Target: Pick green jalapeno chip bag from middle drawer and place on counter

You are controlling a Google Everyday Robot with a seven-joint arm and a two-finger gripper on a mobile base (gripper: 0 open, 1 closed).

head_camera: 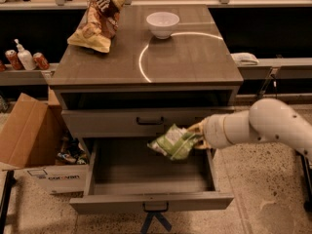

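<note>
The green jalapeno chip bag [173, 142], crumpled green and white, hangs in the air above the open middle drawer [151, 201], level with the front of the shut drawer above it. My gripper [196, 134] comes in from the right on a white arm and is shut on the bag's right end. The drawer is pulled far out and its floor shows bare. The counter [190, 62] is the grey-brown cabinet top with a thin bright arc on it, above and behind the bag.
A white bowl [163, 24] and a larger brown-and-yellow chip bag [97, 22] sit on the counter's far part. The shallower shut drawer has a black bar handle [149, 121]. A cardboard box [31, 140] stands at the left on the floor. Cans and a bottle [24, 59] are on a left shelf.
</note>
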